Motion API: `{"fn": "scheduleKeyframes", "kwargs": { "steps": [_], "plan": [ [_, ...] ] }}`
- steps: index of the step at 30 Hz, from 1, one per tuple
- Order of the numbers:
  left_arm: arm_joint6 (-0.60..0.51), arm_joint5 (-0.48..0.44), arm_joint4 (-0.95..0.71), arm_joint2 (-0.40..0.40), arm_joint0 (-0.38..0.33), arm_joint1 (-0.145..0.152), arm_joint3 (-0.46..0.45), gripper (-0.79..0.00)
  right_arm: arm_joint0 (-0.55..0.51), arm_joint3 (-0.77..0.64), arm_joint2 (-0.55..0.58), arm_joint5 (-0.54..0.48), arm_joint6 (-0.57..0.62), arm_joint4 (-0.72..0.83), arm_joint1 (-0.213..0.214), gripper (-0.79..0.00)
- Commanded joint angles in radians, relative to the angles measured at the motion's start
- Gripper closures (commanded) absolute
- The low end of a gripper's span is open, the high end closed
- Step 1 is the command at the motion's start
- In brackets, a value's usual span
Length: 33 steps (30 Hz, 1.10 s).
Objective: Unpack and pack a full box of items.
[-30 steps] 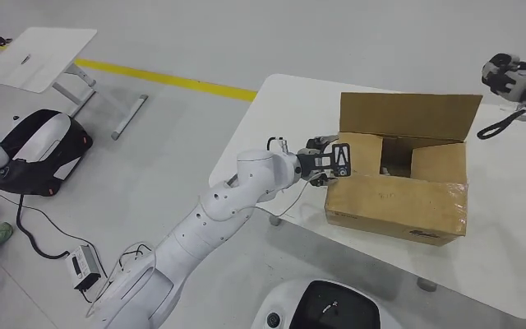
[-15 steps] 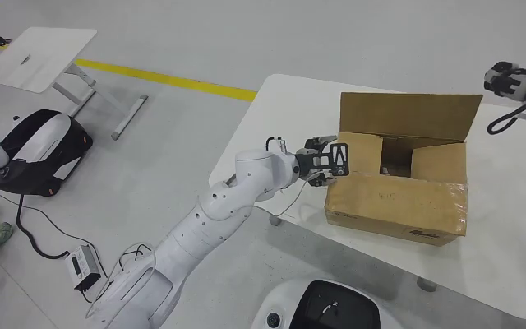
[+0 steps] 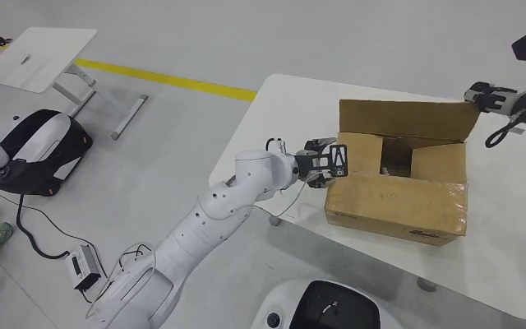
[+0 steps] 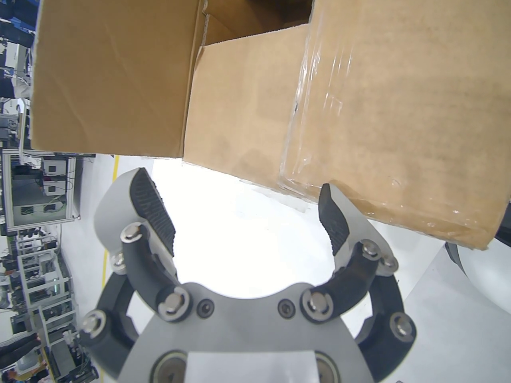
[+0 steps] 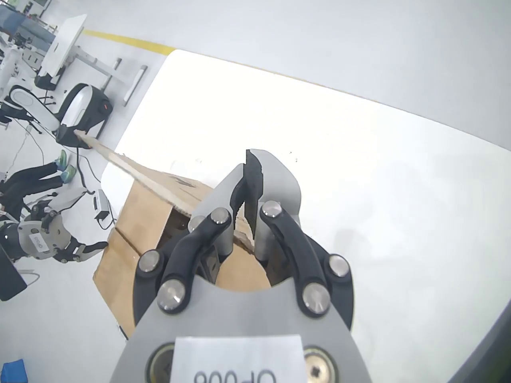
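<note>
R gripper [image 3: 486,93] has come down from upper right to the box [image 3: 394,206] corner; white table [image 3: 288,115] carries that open cardboard box near its edge; rear flap [image 3: 407,115] stands up, R fingers clenched on its far corner; L gripper [image 4: 235,185] hangs spread wide, empty, just beside box's end wall.

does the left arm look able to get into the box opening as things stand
Probably yes, but not straight in: the left gripper sits open beside the box, whose folded-in side flap stands between it and the opening; it would need to go over.
</note>
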Motion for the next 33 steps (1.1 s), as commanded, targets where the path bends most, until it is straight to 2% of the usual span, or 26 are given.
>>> {"fn": "scheduleKeyframes", "kwargs": {
  "steps": [1,6,14,25,33],
  "plan": [
    [-0.002,0.0,-0.004,0.0,-0.001,-0.001,0.001,-0.785,-0.012,-0.022,0.013,-0.014,0.018,0.01,0.007,0.0],
    [-0.004,0.002,-0.011,-0.002,-0.001,-0.002,0.005,-0.785,-0.09,-0.145,0.052,-0.066,0.098,0.028,0.033,0.0],
    [-0.026,0.001,-0.032,-0.01,0.0,-0.003,0.015,-0.785,-0.298,-0.408,0.127,-0.072,0.189,-0.032,0.085,0.0],
    [-0.069,0.023,-0.071,-0.066,0.044,0.006,-0.025,-0.785,-0.497,-0.561,0.213,-0.037,0.131,-0.053,0.12,0.0],
    [-0.113,0.01,-0.107,-0.132,0.11,0.021,-0.081,-0.785,-0.578,-0.62,0.239,-0.039,0.084,-0.112,0.134,0.0]
  ]
}}
